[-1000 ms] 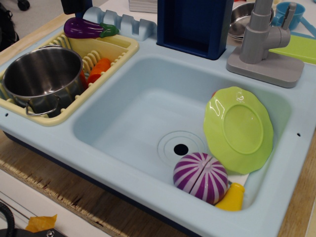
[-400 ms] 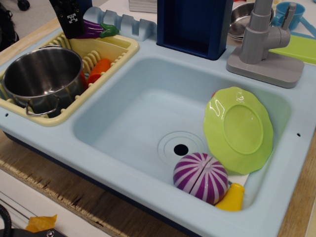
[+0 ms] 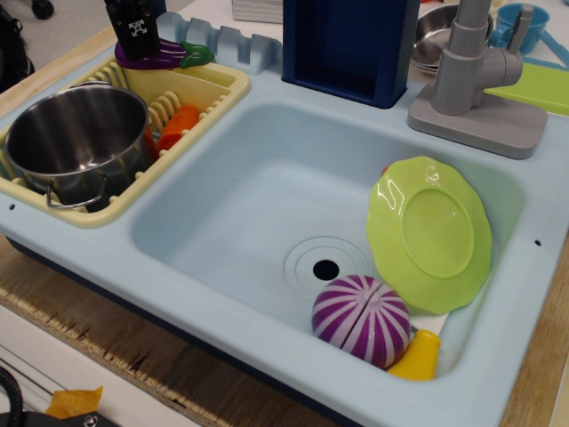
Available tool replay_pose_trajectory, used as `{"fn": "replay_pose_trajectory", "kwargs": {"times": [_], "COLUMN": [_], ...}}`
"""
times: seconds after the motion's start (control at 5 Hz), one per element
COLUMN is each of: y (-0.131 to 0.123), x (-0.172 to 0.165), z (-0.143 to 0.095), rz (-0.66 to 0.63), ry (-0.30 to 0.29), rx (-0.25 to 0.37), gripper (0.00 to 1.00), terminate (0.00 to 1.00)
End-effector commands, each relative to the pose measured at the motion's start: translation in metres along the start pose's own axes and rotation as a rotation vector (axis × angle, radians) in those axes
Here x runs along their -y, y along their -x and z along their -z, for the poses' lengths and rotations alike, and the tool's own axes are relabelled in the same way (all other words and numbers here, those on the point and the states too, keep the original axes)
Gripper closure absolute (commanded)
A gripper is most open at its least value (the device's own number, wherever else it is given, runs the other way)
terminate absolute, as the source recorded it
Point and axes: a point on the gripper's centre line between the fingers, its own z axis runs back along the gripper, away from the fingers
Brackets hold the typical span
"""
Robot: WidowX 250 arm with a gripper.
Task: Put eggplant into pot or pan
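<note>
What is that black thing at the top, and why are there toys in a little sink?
That black thing is a robot's claw. The one picture looks down from the front at a toy sink. The claw is down over a purple toy eggplant at the back edge; I can't tell if it has grabbed it. Its job is to put the eggplant into the shiny metal pot, which sits in the yellow dish rack beside an orange toy. In the basin are a green plate, a purple-and-white striped ball and something yellow.
</note>
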Motion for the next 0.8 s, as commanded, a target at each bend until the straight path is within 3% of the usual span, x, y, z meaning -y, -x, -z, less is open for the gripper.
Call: {"fn": "replay_pose_trajectory", "kwargs": {"times": [0.0, 0.4, 0.6], "y": [-0.005, 0.003, 0.006], "x": [-0.009, -0.003, 0.002], "z": [0.002, 0.022, 0.023], "rz": [-0.009, -0.047, -0.072], "ry": [0.023, 0.059, 0.059], "rx": [0.02, 0.047, 0.045], "gripper": [0.0, 0.0, 1.0], "terminate": [0.0, 0.0, 0.0]}}
